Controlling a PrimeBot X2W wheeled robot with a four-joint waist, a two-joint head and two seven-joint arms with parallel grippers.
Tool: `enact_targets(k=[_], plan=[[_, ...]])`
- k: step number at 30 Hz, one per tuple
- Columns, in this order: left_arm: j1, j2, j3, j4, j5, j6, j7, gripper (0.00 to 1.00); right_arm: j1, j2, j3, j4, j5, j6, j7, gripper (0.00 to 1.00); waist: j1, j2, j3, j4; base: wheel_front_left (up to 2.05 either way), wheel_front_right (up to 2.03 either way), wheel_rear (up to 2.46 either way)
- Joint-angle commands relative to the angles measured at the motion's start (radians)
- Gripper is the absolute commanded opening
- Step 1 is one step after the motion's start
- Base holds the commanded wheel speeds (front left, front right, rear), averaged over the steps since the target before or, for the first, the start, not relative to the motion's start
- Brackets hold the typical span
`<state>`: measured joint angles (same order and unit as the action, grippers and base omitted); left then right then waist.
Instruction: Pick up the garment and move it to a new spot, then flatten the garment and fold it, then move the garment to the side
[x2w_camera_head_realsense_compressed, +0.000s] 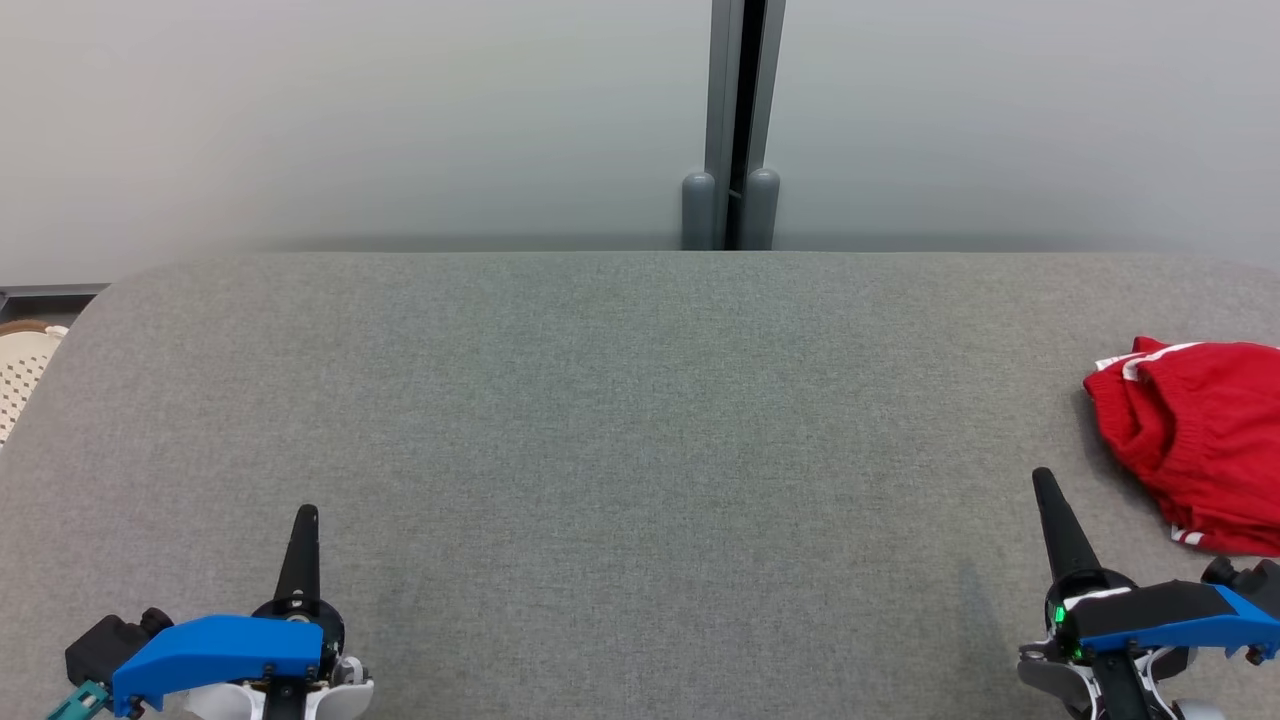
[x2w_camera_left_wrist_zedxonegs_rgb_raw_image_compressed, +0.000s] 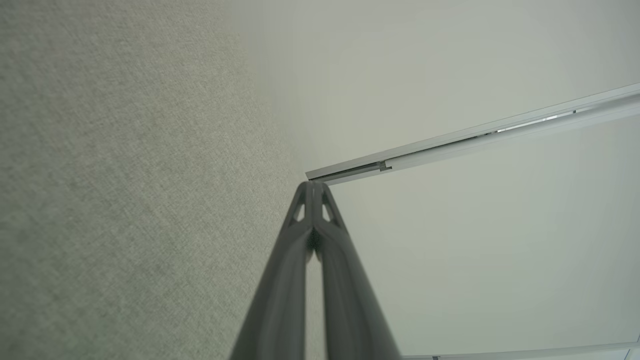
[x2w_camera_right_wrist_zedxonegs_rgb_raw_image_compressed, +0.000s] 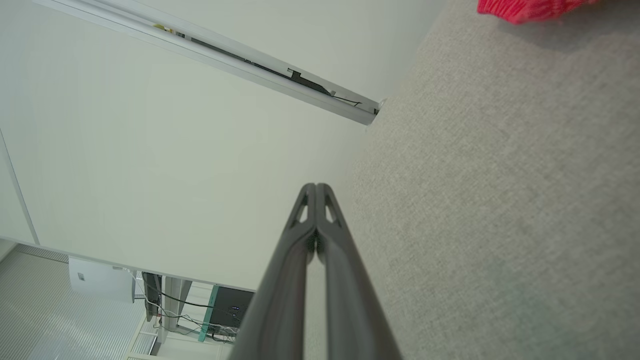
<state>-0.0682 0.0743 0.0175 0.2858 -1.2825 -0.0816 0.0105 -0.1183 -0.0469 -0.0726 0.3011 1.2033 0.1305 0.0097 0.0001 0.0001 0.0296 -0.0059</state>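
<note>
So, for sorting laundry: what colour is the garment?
Red garment with white trim; best in head view.

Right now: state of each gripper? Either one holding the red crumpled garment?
Left gripper: shut, holding nothing.
Right gripper: shut, holding nothing; the red crumpled garment lies apart from it on the grey fabric table.

1. The table (x2w_camera_head_realsense_compressed: 600, 450) is covered in grey woven cloth, matt, with a fine, slightly rough grain.
2. The garment (x2w_camera_head_realsense_compressed: 1200, 440) is red knit cloth, soft and matt, creased, with white cloth trim.
3. The fingers of the left gripper (x2w_camera_head_realsense_compressed: 306, 516) and the right gripper (x2w_camera_head_realsense_compressed: 1043, 480) look like dark plastic, matt and smooth.
4. The blue cover (x2w_camera_head_realsense_compressed: 225, 645) on each wrist is smooth plastic with a faint sheen.
5. The wall (x2w_camera_head_realsense_compressed: 350, 120) is pale, smooth and matt.
6. The post (x2w_camera_head_realsense_compressed: 745, 100) looks like grey metal with a satin finish.
7. The basket (x2w_camera_head_realsense_compressed: 25, 370) is cream perforated plastic.
</note>
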Motion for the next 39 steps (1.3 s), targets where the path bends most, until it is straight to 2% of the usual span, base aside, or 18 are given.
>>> enact_targets(k=[1,39], plan=[[-0.023,-0.001,0.009,-0.013,-0.024,-0.008,0.009,0.00,0.005,-0.004,-0.006,-0.016,0.030,0.000,0.010,0.00,0.0000,-0.0001,-0.001,0.000,0.00,0.00,0.00],[-0.042,-0.022,0.089,-0.039,-0.286,-0.047,0.094,0.00,0.014,-0.005,-0.038,-0.053,0.357,0.000,0.094,0.00,-0.0001,-0.0001,-0.022,0.005,0.00,0.00,0.00]])
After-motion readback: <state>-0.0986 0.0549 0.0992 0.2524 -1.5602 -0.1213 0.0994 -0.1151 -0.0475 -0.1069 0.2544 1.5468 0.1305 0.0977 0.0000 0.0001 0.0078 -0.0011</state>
